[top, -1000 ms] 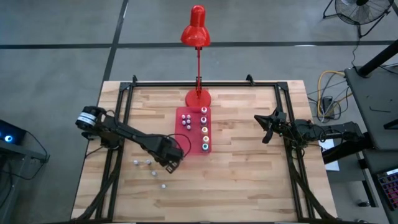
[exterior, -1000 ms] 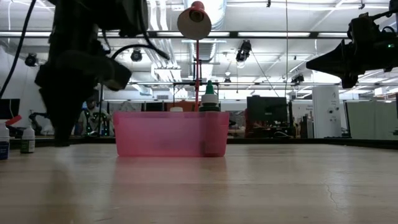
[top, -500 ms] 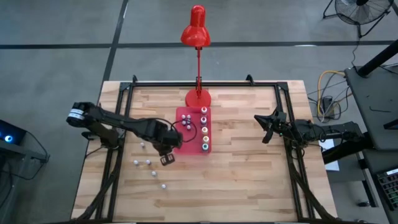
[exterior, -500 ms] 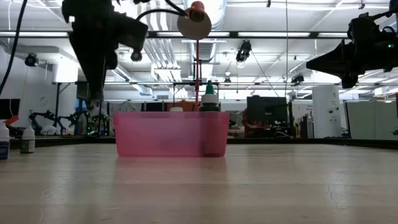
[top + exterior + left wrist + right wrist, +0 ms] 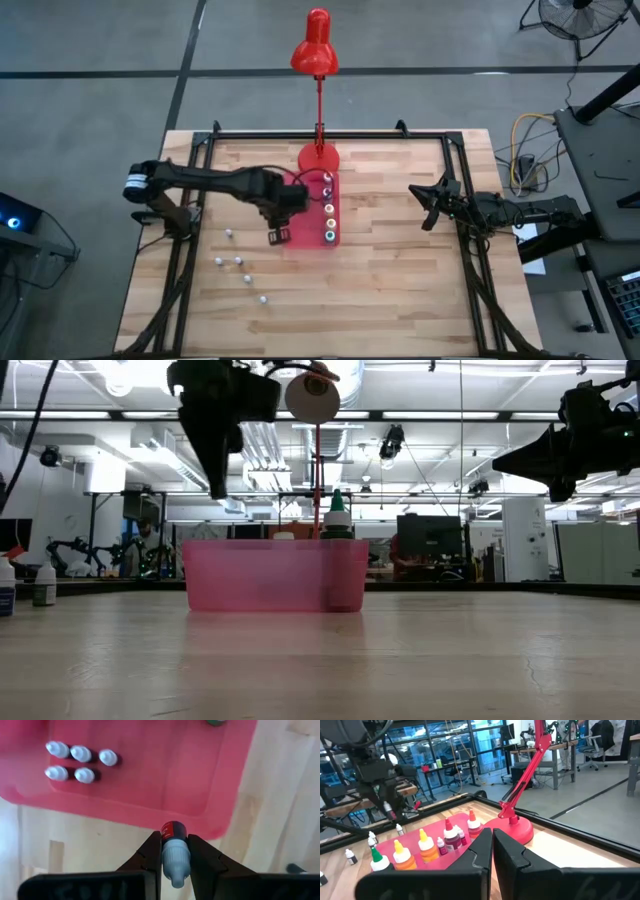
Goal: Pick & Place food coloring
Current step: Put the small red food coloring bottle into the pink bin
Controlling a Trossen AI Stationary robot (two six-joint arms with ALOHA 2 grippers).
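Observation:
The red tray (image 5: 311, 222) holds a column of bigger coloured-cap bottles (image 5: 328, 207) and a cluster of small whitish-capped ones (image 5: 298, 195), seen too in the left wrist view (image 5: 75, 762). Several small bottles (image 5: 238, 262) stand loose on the wood to the tray's near left. My left gripper (image 5: 277, 237) hangs high over the tray's left rim near its near corner (image 5: 217, 488), shut on one small red-labelled bottle (image 5: 173, 828). My right gripper (image 5: 421, 206) waits shut in the air at the table's right (image 5: 492, 841). My left gripper (image 5: 174, 836) pinches the small bottle between its two fingers at the whitish cap and shoulder (image 5: 174, 854). The fingers come from above, pointing down, and lie along the bottle. It is lifted clear and upright, its red-labelled body sticking out below the fingertips, above the tray's rim (image 5: 150, 822).
The red desk lamp's base (image 5: 318, 156) stands just beyond the tray's far end, its head (image 5: 311, 396) high above. Black frame rails (image 5: 192, 190) run along the table's edges. Bare wood (image 5: 385, 240) lies between the tray and the right arm. Two loose bottles show far left in the low view (image 5: 43, 585).
My left gripper has risen from table height among the loose bottles and travelled right and toward the far edge, up to the tray's left rim, staying shut. The small bottle has gone with it, lifted clear of the table. The right arm has kept still.

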